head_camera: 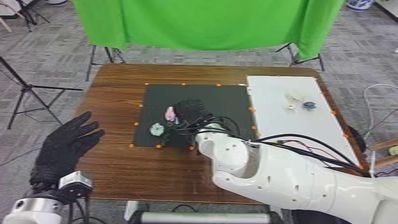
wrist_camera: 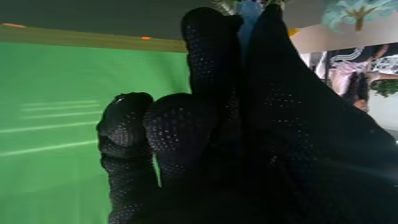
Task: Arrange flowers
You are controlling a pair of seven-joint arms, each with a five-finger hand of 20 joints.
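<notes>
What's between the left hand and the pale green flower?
Between left hand and pale green flower, the head view shows brown tabletop, then dark mat with orange-dotted edge.

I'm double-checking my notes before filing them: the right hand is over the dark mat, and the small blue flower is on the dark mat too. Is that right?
Not quite: the head view shows the small blue flower on the white mat, not the dark mat. The right hand is over the dark mat, as you said.
</notes>
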